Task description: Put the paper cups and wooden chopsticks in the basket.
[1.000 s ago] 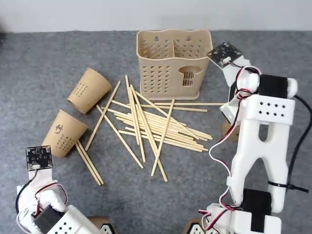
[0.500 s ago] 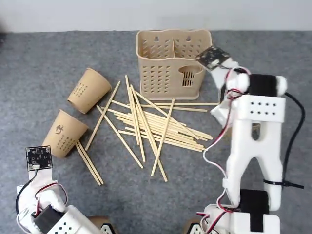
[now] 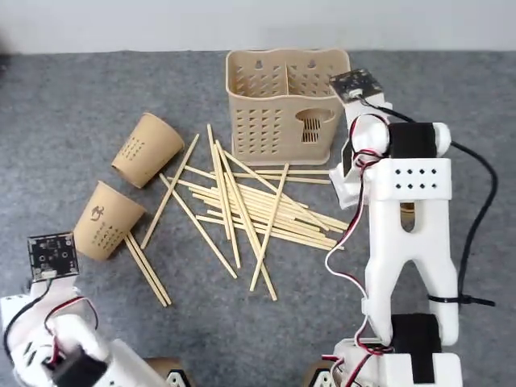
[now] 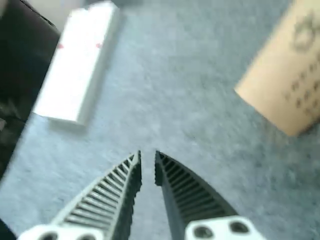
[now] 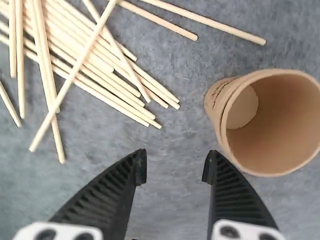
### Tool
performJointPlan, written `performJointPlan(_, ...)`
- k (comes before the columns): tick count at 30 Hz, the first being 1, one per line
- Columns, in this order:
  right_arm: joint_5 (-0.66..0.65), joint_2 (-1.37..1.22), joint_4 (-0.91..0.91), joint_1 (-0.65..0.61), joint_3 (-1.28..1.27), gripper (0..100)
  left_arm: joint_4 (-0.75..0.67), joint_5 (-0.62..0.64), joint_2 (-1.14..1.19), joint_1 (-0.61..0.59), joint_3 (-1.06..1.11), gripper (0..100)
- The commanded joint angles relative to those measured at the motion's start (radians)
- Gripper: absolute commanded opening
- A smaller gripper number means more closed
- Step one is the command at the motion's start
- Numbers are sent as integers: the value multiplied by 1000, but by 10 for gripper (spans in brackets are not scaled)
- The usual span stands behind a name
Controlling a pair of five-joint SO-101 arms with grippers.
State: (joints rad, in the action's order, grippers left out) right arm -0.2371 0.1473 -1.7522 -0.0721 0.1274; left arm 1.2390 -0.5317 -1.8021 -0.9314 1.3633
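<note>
Two paper cups lie on their sides at the left, one (image 3: 147,149) farther back and one (image 3: 106,219) nearer. Several wooden chopsticks (image 3: 258,205) are scattered in the middle, in front of the tan two-compartment basket (image 3: 286,105). My right arm (image 3: 407,173) hangs over the mat to the right of the pile. Its gripper (image 5: 175,167) is open above bare mat, between the chopsticks (image 5: 95,65) and a third cup (image 5: 265,122) standing upright with its mouth toward the camera. My left gripper (image 4: 147,162) is shut and holds nothing, well above the mat a short way from a cup (image 4: 287,85).
The grey mat (image 3: 64,105) covers the table. A white flat bar (image 4: 75,65) lies on it beyond the left gripper. Two chopsticks (image 3: 147,270) lie apart beside the nearer left cup. The left arm's base (image 3: 72,355) sits at the front left corner.
The right arm has swung left, toward the chopstick pile and the basket's right side. The left arm's wrist has shifted slightly left and upward.
</note>
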Motion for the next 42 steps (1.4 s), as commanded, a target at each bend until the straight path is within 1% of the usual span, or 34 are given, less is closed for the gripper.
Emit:
performJointPlan(1,83,91,-44,-7,-11,201,6,-11,-11,55,-205,90)
performJointPlan(5,101,199,-42,-27,-121,201,54,-6,-9,143,-300,160)
performJointPlan(10,98,363,-41,-36,-298,201,86,-6,-8,255,-349,170)
performJointPlan(14,97,495,-18,-27,-390,201,80,-6,46,285,-389,170)
performJointPlan(19,126,610,74,-33,-502,201,112,-6,353,285,-573,170)
performJointPlan(23,181,662,117,-27,-554,201,264,-6,612,288,-780,170)
performJointPlan(25,198,667,122,-27,-559,201,338,-6,715,324,-843,170)
performJointPlan(29,238,667,122,-27,-559,201,462,-6,879,414,-848,170)
performJointPlan(31,239,667,122,-27,-560,201,491,-6,937,474,-816,169)
performJointPlan(35,239,667,128,-30,-586,201,473,-6,1037,545,-713,167)
performJointPlan(38,239,673,174,-28,-637,201,393,-6,1102,557,-662,167)
performJointPlan(42,239,671,196,-28,-663,201,252,-6,1201,555,-602,167)
